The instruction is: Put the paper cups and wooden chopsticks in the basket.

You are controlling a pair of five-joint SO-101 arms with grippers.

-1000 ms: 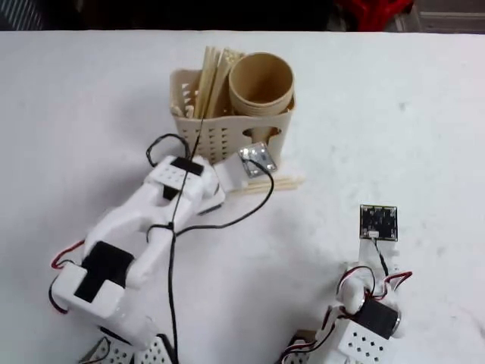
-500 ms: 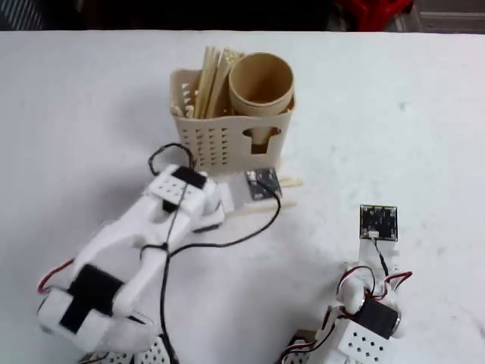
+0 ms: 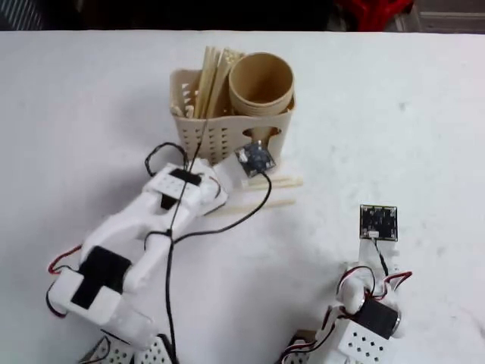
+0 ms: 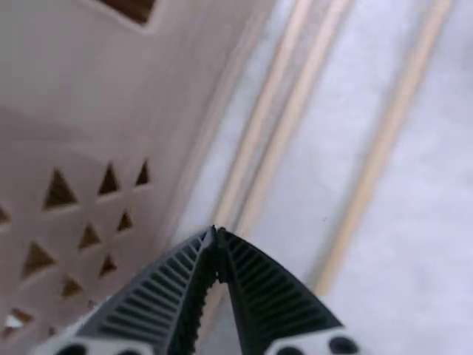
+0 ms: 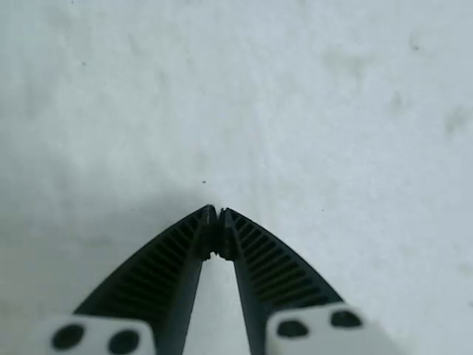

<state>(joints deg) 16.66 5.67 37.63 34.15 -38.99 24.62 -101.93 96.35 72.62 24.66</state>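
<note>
The basket (image 3: 227,136) stands on the white bench (image 3: 424,114). One end of it holds a stack of cups (image 3: 261,82). The other end holds a bunch of chopsticks (image 3: 212,72), standing up and leaning on the rim.

Three loose chopsticks (image 4: 292,118) lie flat on the bench just in front of the basket. Two lie close together along the foot of the basket, and one lies a little farther out. They are not in yet, so I think the job is nearly done but not finished.

The left pincer (image 4: 216,240) is clenched with nothing in it. Its tip hangs low over the two by the basket wall. I think it is there to pick them up, but it must open first. They are thin and flat, and the wall is close, so grabbing them may be tricky.

The right pincer (image 5: 214,222) is clenched and empty too, over bare bench well apart from the basket. Nothing near it needs picking up.

Count: one basket and three loose chopsticks. The bunch is too tight to count, and I cannot tell how many cups are stacked.
</note>
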